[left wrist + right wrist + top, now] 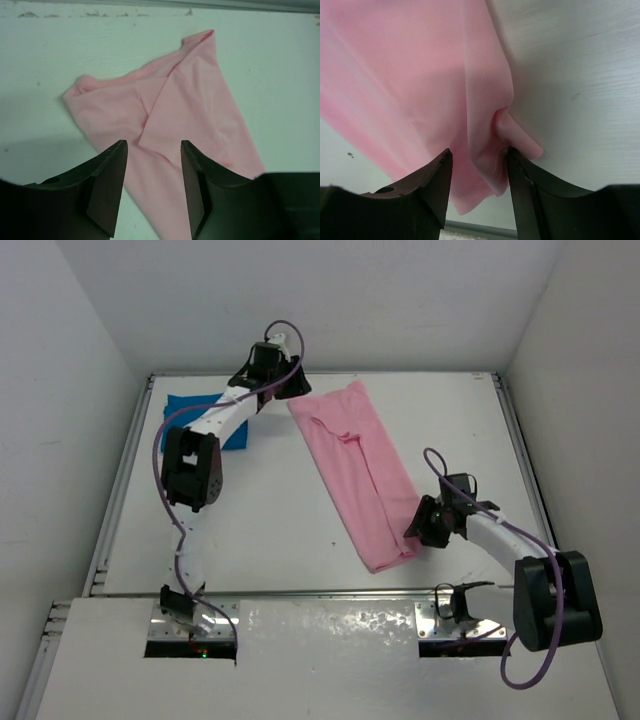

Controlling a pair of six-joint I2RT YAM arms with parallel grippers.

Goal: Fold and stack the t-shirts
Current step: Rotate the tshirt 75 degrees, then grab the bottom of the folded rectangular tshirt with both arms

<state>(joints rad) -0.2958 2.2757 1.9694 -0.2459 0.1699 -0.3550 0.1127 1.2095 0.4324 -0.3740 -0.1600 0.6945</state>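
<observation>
Right gripper (480,165) is sitting open at the near end of the pink t-shirt (360,475), its jaws standing either side of a bunched-up fold of the hem, with the cloth touching one finger but not yet being clamped. Left gripper (152,150) is also open, hovering well above the far end of the pink t-shirt, by the collar and sleeve, and holding nothing. The step in hand appears to be folding this shirt, and doing it well likely means closing both grippers on all the layers at each end, lifting together, and keeping the cloth taut so the fold is landing square instead of wrinkling. The pink t-shirt is lying on the white bench (280,530) as a long narrow band, already doubled lengthwise, running diagonally, with a raised crease near its far end and a rumpled near corner. The blue t-shirt (195,408) is waiting as a small flat rectangle to the left of the pink t-shirt's far end, apart from it and partly hidden under the left arm.
</observation>
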